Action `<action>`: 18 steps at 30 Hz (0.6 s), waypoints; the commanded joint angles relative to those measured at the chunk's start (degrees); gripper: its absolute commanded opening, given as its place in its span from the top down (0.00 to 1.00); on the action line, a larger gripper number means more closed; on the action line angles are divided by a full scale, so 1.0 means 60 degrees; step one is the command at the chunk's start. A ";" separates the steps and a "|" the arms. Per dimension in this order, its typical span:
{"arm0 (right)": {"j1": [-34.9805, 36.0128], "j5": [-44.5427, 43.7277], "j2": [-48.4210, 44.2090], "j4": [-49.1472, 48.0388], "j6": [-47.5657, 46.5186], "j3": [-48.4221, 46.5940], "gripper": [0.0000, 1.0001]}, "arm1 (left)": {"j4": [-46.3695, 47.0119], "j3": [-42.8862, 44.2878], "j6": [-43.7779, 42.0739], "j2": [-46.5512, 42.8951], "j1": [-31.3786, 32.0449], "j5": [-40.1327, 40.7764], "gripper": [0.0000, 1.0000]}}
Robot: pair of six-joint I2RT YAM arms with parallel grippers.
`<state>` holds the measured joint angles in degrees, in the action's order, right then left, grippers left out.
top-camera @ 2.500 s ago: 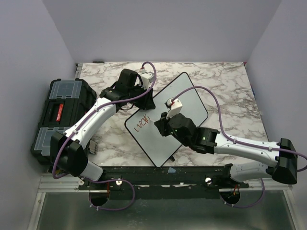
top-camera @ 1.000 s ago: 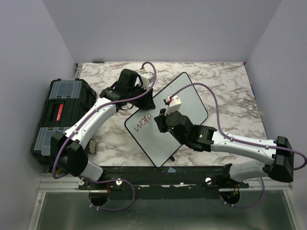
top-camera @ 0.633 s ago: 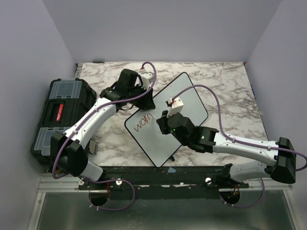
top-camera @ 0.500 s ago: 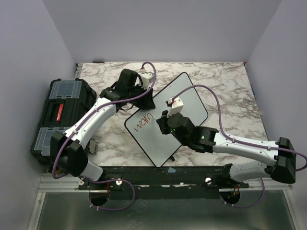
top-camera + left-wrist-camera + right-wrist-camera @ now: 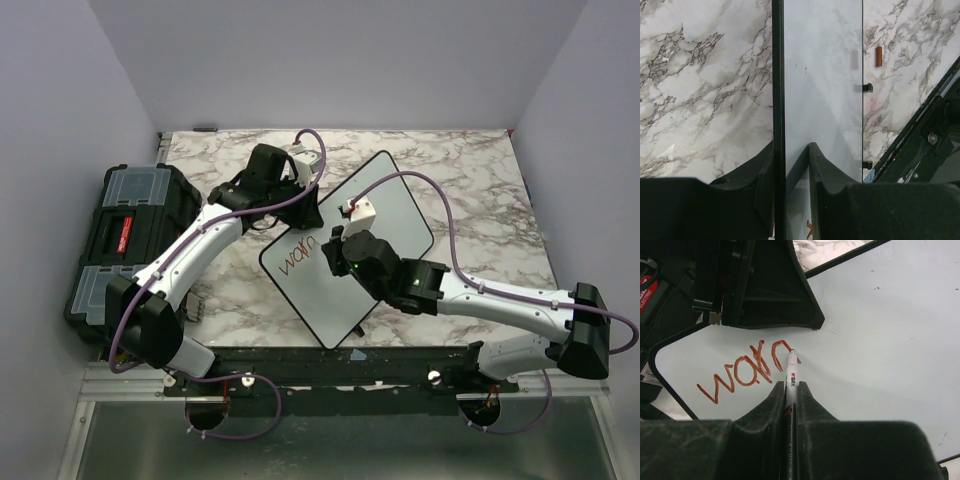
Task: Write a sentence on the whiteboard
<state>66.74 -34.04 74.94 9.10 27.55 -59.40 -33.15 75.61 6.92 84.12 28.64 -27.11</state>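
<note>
The whiteboard point(image 5: 385, 205) lies at an angle on the marble table, also in the right wrist view point(image 5: 880, 330) and left wrist view point(image 5: 822, 75). Red writing point(image 5: 747, 371) reads roughly "warn"; it also shows in the top view point(image 5: 298, 256). My right gripper point(image 5: 791, 387) is shut on a white marker point(image 5: 791, 371) whose tip touches the board at the end of the last letter. In the top view the right gripper point(image 5: 340, 252) is over the board. My left gripper point(image 5: 790, 150) is shut on the board's black-rimmed far-left edge; it also shows in the top view point(image 5: 300, 205).
A black toolbox point(image 5: 125, 235) with clear lid compartments stands at the table's left edge. A small red cap point(image 5: 879, 56) lies on the marble beyond the board. Small black feet point(image 5: 867, 88) stick out from the board's rim. Purple cables arch over both arms.
The right gripper with the marker has shifted slightly up and left along the word, adding strokes after "wa". The left arm and the board have not moved.
</note>
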 commanded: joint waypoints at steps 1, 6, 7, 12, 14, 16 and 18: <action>-0.0028 -0.0309 0.0428 0.0081 -0.0196 -0.0305 0.99 | -0.0611 -0.0137 -0.0491 -0.0054 0.0513 -0.0347 1.00; -0.0028 -0.0481 0.0630 0.0066 -0.0331 -0.0536 0.99 | -0.0613 -0.0137 -0.0494 -0.0060 0.0514 -0.0344 1.00; -0.0025 -0.0518 0.0649 0.0065 -0.0363 -0.0570 0.99 | -0.0613 -0.0137 -0.0492 -0.0061 0.0511 -0.0352 1.00; -0.0038 -0.0782 0.0793 0.0065 -0.0438 -0.0662 0.99 | -0.0613 -0.0129 -0.0486 -0.0051 0.0519 -0.0393 1.00; -0.0044 -0.0890 0.0804 0.0077 -0.0433 -0.0666 0.99 | -0.0612 -0.0125 -0.0474 -0.0047 0.0530 -0.0404 1.00; -0.0064 -0.1008 0.0811 0.0181 -0.0379 -0.0662 0.99 | -0.0613 -0.0130 -0.0482 -0.0059 0.0532 -0.0411 1.00; -0.0120 -0.1022 0.0796 0.0323 -0.0205 -0.0635 0.99 | -0.0612 -0.0122 -0.0480 -0.0059 0.0536 -0.0442 1.00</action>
<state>66.74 -37.85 77.71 8.82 25.45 -62.74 -33.23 75.61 6.92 84.12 28.64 -26.96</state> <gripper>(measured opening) 0.126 0.272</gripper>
